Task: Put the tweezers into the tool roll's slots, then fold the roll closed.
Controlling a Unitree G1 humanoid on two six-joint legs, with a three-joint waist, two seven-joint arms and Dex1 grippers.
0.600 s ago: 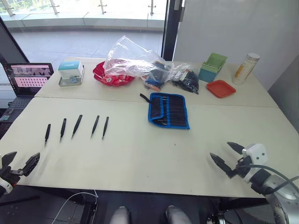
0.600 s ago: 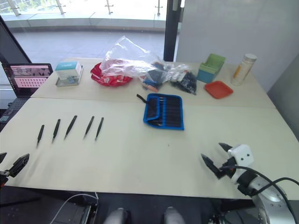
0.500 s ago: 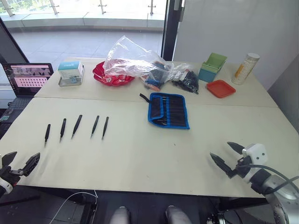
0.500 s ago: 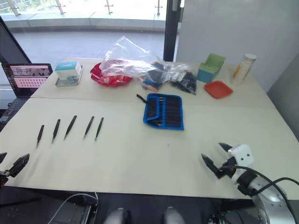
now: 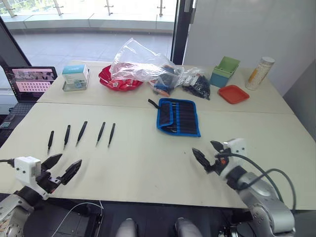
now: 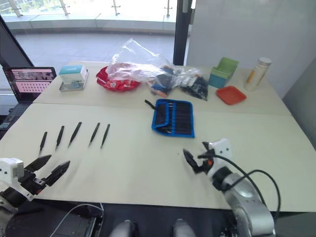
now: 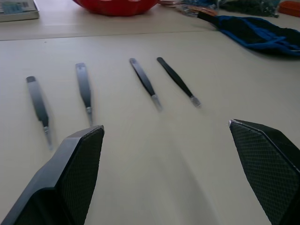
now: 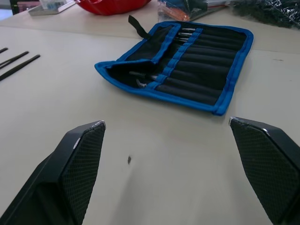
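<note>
Slim tapered tweezers [image 5: 82, 133], flat fabric tool roll [image 5: 178, 116] — blue-edged, unfolded

Matt black fabric tool roll [image 8: 187, 61], blue-edged; slim black tweezers [image 7: 143, 79], silvery metal tips; smooth cream table [image 5: 148, 168].

This looks like a work room or lab in an office building. Two big pale surfaces [image 5: 148, 163] are pushed together. A laptop [image 5: 29, 81] sits open at one side. Behind are tall glass windows [image 5: 89, 19] and a plain white wall [image 5: 247, 29]. Small bins [image 5: 224, 70] and a clear plastic bag [image 5: 140, 61] of parts sit at the back.
</note>
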